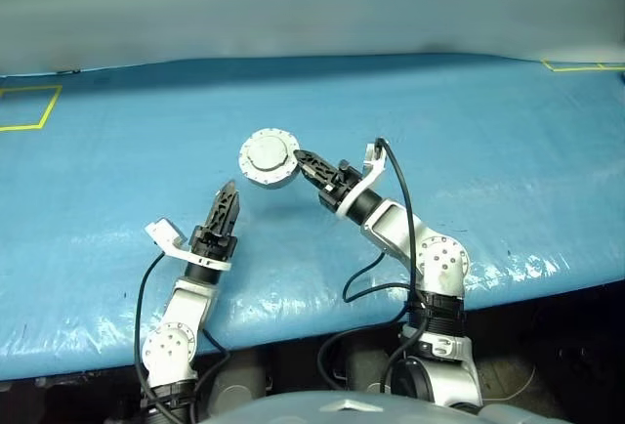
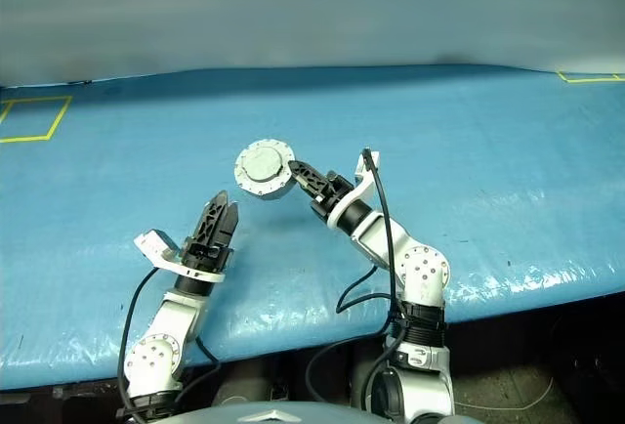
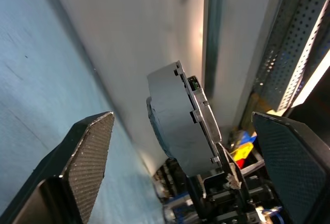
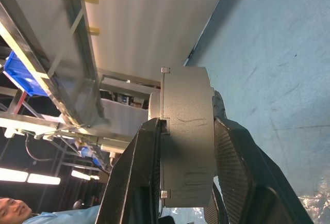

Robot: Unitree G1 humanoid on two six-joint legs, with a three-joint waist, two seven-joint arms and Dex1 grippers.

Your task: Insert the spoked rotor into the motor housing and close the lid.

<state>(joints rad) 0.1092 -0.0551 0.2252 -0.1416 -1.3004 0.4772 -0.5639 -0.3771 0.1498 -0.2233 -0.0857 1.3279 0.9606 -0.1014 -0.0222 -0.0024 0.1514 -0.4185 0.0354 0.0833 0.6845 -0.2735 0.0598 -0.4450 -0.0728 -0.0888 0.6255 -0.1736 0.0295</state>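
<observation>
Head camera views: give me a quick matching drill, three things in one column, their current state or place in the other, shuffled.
Things:
1. right gripper
2. left gripper
3. blue plastic-covered table

States:
A. jaws spread wide, holding nothing
B. lies below both arms, yellow tape marks at its far corners
C. clamped on the edge of the round silver metal motor assembly with rim bolts, held up off the surface

Pairs: 1-C, 2-A, 3-B
</observation>
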